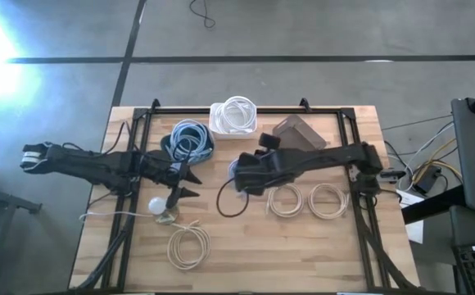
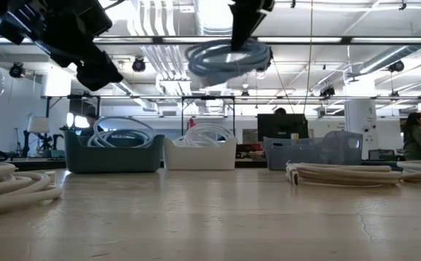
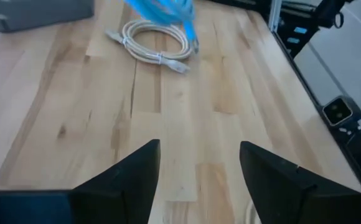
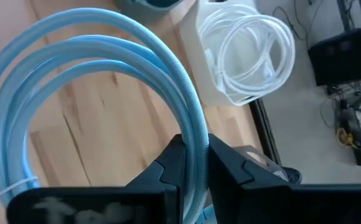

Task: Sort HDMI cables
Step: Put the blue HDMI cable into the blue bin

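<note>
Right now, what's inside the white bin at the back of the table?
The white rectangular bin holds coiled white cable. How many coils there are, and the bin's floor beneath them, cannot be seen because the loops overlap.

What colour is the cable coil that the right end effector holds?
Light blue. The cable coil shows best in the right wrist view, pinched by the right end effector.

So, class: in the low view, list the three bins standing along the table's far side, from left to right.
Dark teal bin with light blue coils → white bin with white coils → grey bin.
</note>
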### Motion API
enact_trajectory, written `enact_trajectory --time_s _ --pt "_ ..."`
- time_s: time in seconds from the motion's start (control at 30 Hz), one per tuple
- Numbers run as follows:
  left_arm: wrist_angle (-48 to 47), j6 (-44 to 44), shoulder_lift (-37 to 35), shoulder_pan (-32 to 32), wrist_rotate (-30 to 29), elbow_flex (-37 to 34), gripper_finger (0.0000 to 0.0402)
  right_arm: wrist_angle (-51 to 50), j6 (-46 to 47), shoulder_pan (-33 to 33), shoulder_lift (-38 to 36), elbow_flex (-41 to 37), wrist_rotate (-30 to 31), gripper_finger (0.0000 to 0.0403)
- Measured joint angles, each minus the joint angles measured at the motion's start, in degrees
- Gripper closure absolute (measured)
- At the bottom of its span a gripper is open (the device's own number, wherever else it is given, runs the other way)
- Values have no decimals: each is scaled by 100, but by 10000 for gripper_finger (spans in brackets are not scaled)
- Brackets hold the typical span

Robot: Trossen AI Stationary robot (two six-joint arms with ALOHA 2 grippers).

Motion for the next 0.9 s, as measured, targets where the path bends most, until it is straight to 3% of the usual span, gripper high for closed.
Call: enact_trajectory --time_s 0.13,0.27,0.43,0.6,0.9 --pt "147 -99 -2 0 -2 0 178 649 50 0 -513 -778 15 363" --pt "422 -107 -2 -1 -120 0 179 2221 -94 -11 -876 -2005 -12 363" --pt "711 -125 35 2 -735 0 179 4677 -1130 -58 -941 -3095 -11 363" --pt "834 -363 188 13 -1259 0 179 6536 -2254 -88 -914 -3549 2 363" --pt "1114 -535 545 13 -1366 0 179 6736 -2472 -194 -916 -3658 13 363"
